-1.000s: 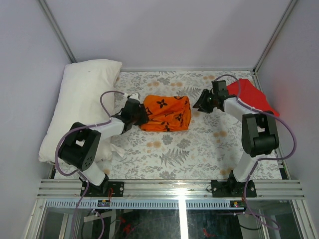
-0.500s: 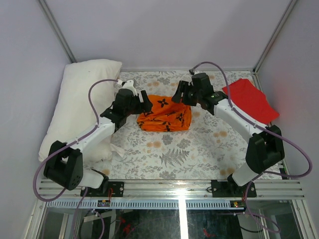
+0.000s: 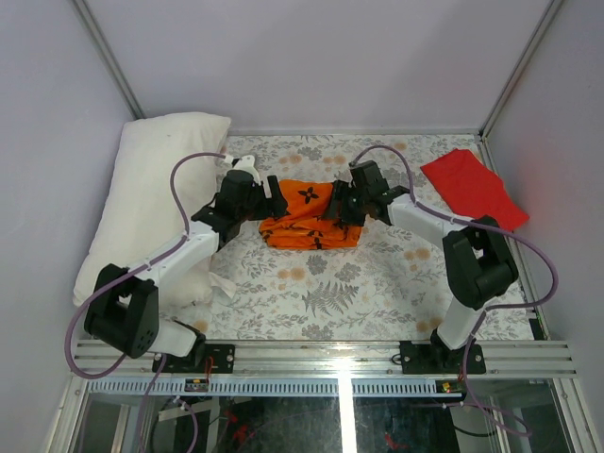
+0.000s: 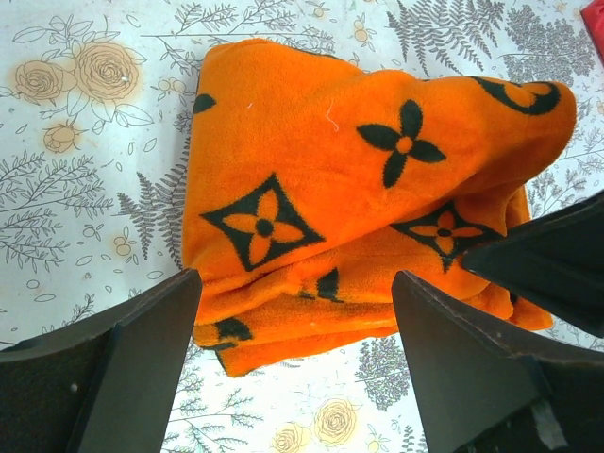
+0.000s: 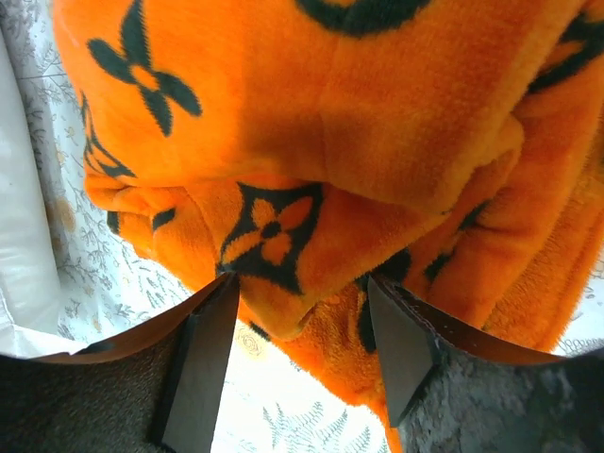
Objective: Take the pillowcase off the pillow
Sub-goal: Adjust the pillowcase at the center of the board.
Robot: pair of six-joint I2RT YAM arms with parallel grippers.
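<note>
While both arms reach in over the middle, my left gripper (image 4: 294,278) hangs wide open just above the orange monogram pillowcase (image 3: 311,219). My right gripper (image 5: 300,288) is parted too, with a fold bulging into the gap. The pillowcase lies bunched on the floral table cover (image 3: 359,283), apart from the white pillow (image 3: 156,189) at the left. A red cloth (image 3: 472,187) sits far right.

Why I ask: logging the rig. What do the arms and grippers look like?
Both the left arm and right arm have white links between black joint housings, each trailed by a looping mauve cable. The left gripper and right gripper are black, with dark wedge-shaped fingers. No markings are legible.
</note>
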